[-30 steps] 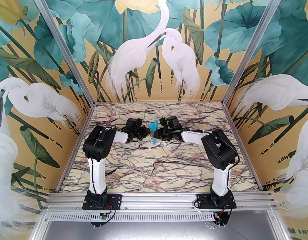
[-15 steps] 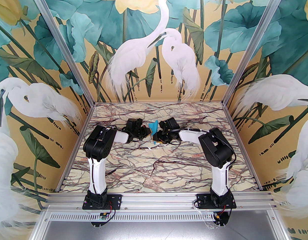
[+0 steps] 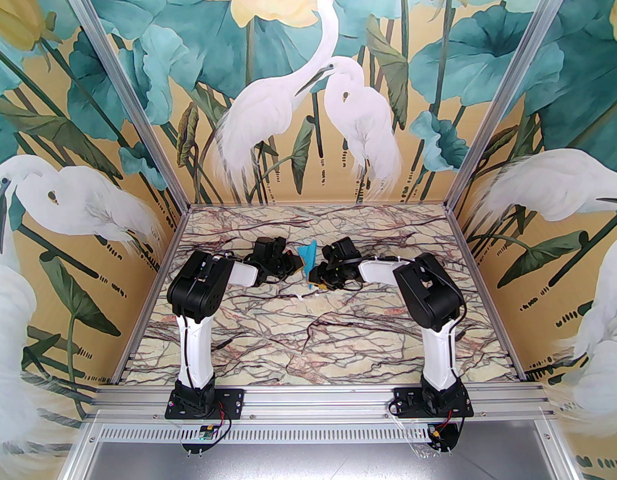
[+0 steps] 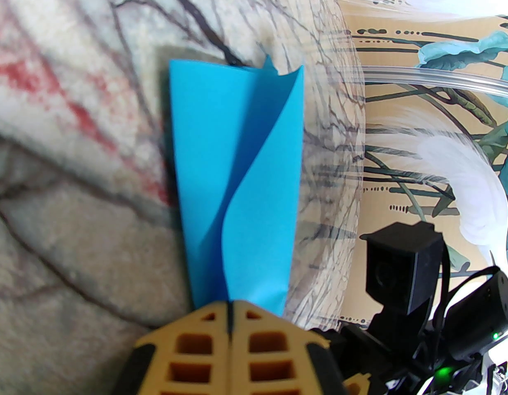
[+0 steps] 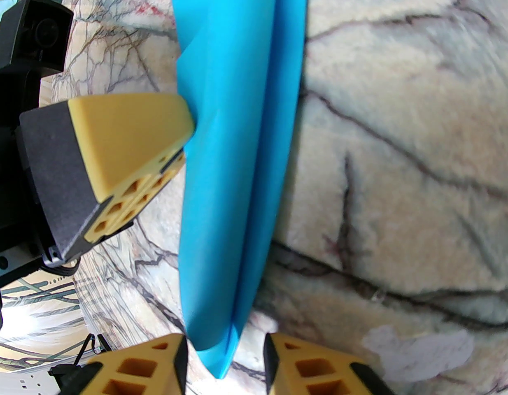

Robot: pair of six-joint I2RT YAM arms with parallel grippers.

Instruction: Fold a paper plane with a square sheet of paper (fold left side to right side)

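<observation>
The bright cyan-blue square sheet of paper, folded into a slim pointed paper plane (image 3: pixel 307 257), stands on edge above the marble table between the two wrists. My left gripper (image 4: pixel 230 305) is shut on one long edge of the paper plane (image 4: pixel 237 171), whose far layers curl apart. In the right wrist view the left gripper's fingers (image 5: pixel 130 130) pinch the side of the paper plane (image 5: pixel 237 138). My right gripper (image 5: pixel 225 356) is open, its yellow fingers either side of the plane's pointed near tip, with a gap on the right side.
The marble-patterned table (image 3: pixel 308 338) has a small white scrap (image 5: pixel 418 350) lying just right of the right gripper. Painted walls with herons and teal leaves enclose the table on three sides. The two wrists nearly touch at mid-table (image 3: pixel 318 265).
The right arm's elbow has swung left and its gripper has slid slightly nearer along the paper, its jaws shifting a little. The left arm and the paper have stayed put.
</observation>
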